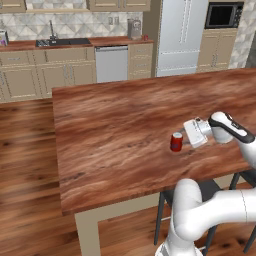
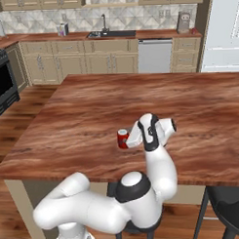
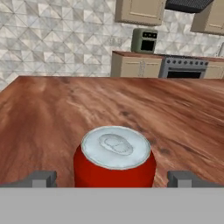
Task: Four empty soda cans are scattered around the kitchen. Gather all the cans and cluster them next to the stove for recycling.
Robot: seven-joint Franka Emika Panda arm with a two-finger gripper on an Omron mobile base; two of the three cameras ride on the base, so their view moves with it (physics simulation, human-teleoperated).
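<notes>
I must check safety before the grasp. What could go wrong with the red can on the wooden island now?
1. The red soda can stands upright between the open end effector fingers; an off-centre close could tip the empty can.
2. It stands freely on the smooth island top, so a push from one finger may slide it away.

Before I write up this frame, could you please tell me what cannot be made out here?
- Soda can: its base is cut off at the bottom of the hand view.
- Stove: cut by the left edge of the right base view.
</notes>
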